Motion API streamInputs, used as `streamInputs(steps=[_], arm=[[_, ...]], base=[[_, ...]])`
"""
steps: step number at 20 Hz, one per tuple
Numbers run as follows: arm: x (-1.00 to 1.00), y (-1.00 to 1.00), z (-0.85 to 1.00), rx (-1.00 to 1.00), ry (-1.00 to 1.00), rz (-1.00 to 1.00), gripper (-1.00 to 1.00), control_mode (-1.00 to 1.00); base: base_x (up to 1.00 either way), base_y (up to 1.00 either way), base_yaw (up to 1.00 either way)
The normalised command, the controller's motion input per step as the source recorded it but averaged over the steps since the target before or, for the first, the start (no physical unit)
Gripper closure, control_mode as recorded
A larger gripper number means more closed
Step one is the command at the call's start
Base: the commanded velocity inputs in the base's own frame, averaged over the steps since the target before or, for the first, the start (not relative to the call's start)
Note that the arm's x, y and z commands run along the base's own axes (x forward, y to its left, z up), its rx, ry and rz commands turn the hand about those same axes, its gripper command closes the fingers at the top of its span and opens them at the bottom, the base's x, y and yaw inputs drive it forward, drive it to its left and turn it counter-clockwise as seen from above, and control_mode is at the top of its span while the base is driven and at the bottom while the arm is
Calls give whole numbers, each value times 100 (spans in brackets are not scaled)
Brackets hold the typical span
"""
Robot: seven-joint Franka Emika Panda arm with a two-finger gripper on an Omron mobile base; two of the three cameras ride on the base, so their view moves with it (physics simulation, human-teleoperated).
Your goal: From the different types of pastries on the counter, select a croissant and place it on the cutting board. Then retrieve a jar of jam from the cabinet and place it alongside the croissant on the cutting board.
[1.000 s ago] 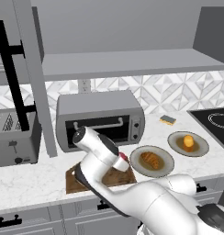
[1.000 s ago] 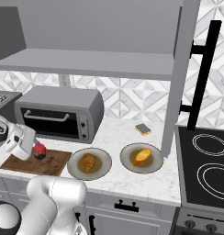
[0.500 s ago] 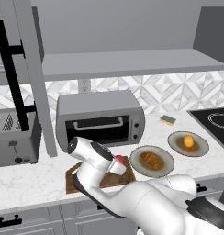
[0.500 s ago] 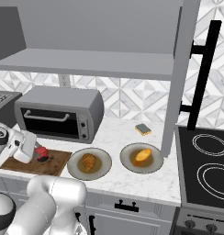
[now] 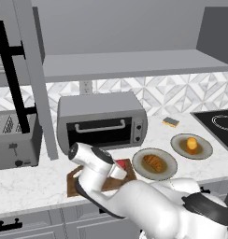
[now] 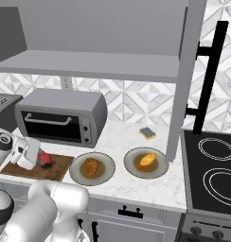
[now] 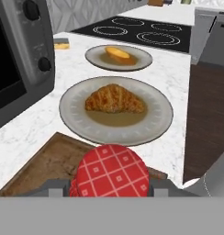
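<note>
The hand (image 6: pixel 38 156) is low over the cutting board (image 6: pixel 58 168), at the left end of the white surface (image 6: pixel 136 186). It is clamped on the jar of jam (image 6: pixel 45 160). From the hand camera, the red checked lid of the jar (image 7: pixel 113 172) sits right between the two finger tips, very close to the camera. Brown wood of the board (image 7: pixel 45 163) shows under and beside the jar. You cannot tell if the jar touches the board or hangs just above it.

From the left camera, the red jar (image 5: pixel 119 165) peeks out beside the white hand (image 5: pixel 117 169), over the right part of the board (image 5: pixel 74 179).

The croissant (image 7: pixel 114 99) is not on the board. It lies on a grey plate (image 7: pixel 150 126) just beside the board, to the right of the jar. The same croissant (image 6: pixel 92 166) shows on its plate (image 6: pixel 105 174) from the right camera, just right of the board. The round orange bun (image 6: pixel 146 159) lies on a second plate (image 6: pixel 157 172) farther right.

A grey toaster oven (image 6: pixel 65 116) stands behind the board. A yellow sponge (image 6: pixel 147 133) lies near the wall. A black stove top (image 6: pixel 212 170) is at the right end.
</note>
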Motion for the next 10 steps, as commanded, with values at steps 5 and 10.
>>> streamInputs(steps=[5, 10], arm=[[17, 1, -31, 0, 0, 0, 100, -100], [13, 1, -21, 0, 0, 0, 100, -100]], base=[[0, 0, 0], [0, 0, 0]])
